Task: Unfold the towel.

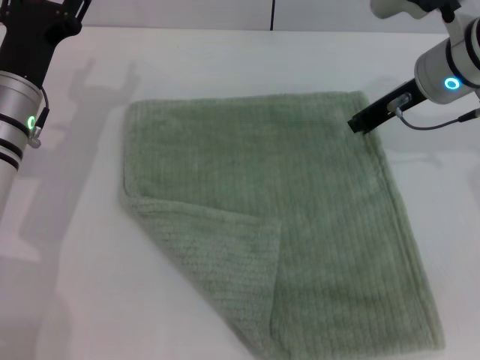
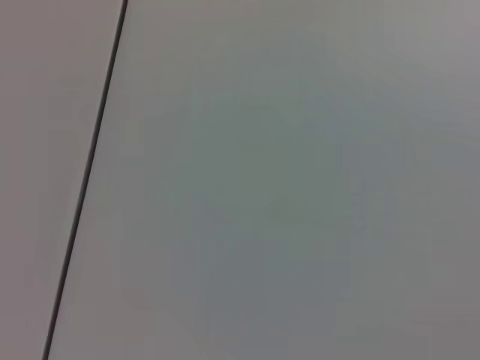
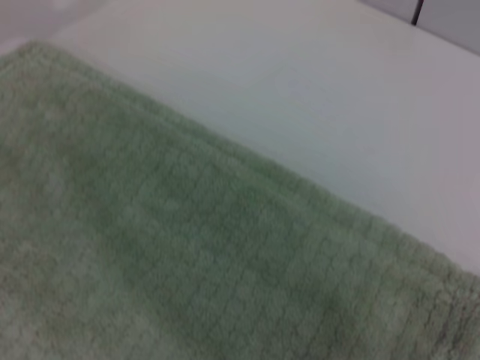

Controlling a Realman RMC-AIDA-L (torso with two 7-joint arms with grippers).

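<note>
Green towel [image 1: 300, 217] lies on a white desk [image 1: 75, 300] — right pincer [image 1: 358, 122] at its far corner, grip state unclear; left pincer partly seen at top left.

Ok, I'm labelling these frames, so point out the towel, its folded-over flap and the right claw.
towel [image 1: 322, 217]: head view, on the flat middle of the cloth.
folded-over flap [image 1: 214, 259]: head view, on the near left corner layer lying on top.
right claw [image 1: 361, 120]: head view, on its dark tip at the towel's far right corner.

the towel [image 1: 300, 225] was sage green with fine ribbed lines; the table [image 1: 67, 300] was plain white; the right gripper [image 1: 358, 122] was black.
</note>
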